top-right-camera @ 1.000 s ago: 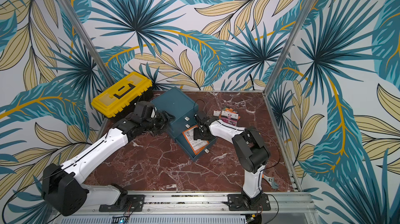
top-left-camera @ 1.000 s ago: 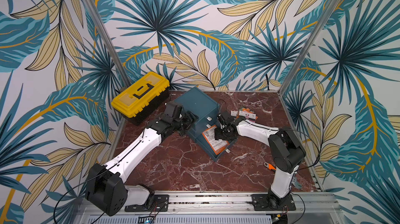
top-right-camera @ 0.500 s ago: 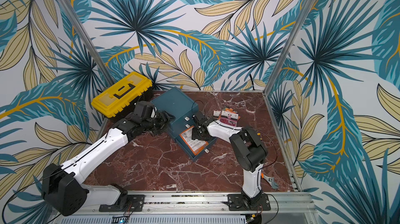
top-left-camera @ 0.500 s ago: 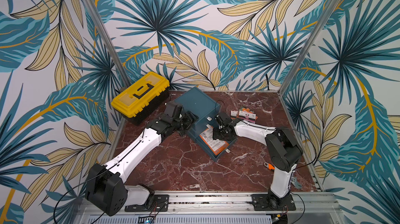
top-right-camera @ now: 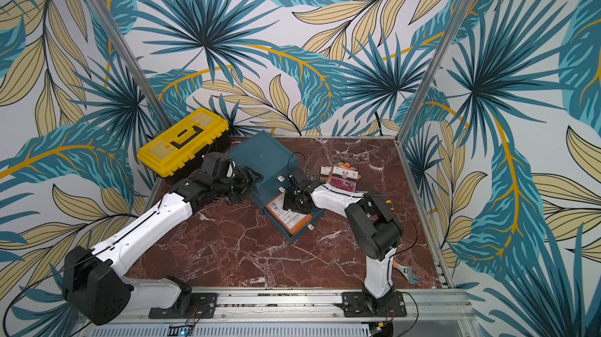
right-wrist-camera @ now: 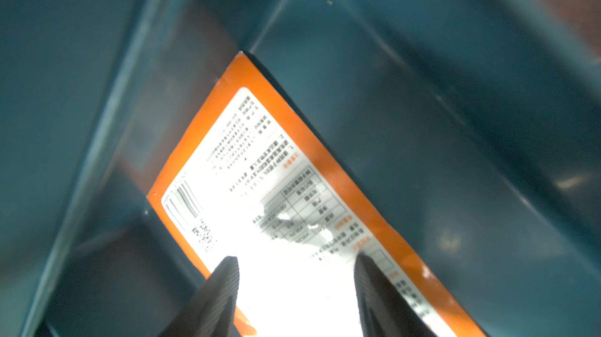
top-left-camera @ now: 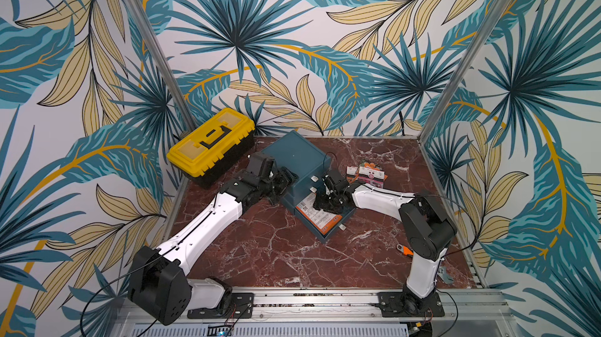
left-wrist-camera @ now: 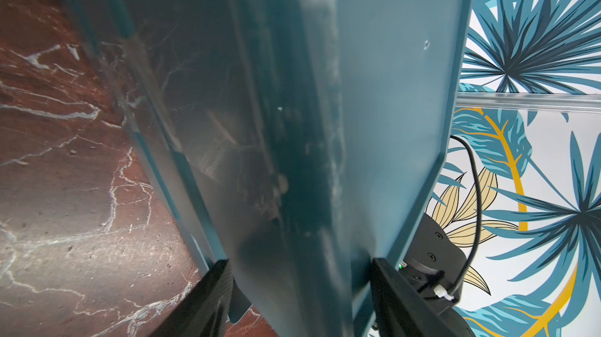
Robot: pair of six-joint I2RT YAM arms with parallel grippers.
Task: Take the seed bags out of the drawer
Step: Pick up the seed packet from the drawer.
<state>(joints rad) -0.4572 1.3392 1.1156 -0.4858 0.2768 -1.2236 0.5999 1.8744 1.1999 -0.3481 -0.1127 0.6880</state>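
While one seed bag point(right-wrist-camera: 276, 189) lies flat, printed back up, on the floor of the pulled-out drawer point(top-left-camera: 329, 237), the right gripper point(right-wrist-camera: 296, 258) hangs directly above it. Its two fingers are spread apart and hold nothing, their tips close over the packet's near end. Beyond the fingertips, the bag's far corner reaches toward the drawer's wall. Behind that arm's wrist, well apart from the drawer, other seed bags point(top-left-camera: 367, 174) lie in a small pile on the marble table point(top-left-camera: 260, 254). On the opposite side, the left gripper point(left-wrist-camera: 299, 262) is open, straddling an edge of the blue cabinet point(top-left-camera: 292, 153), one finger on each side of the panel, apparently steadying it. A yellow toolbox point(top-left-camera: 211, 143) stands behind that arm. The likely trouble is that a glossy packet lying flat offers no raised edge, so closing fingers may skid across it or push it deeper inside. Pressing down hard could jolt the drawer, and if the left gripper slips the cabinet may shift.
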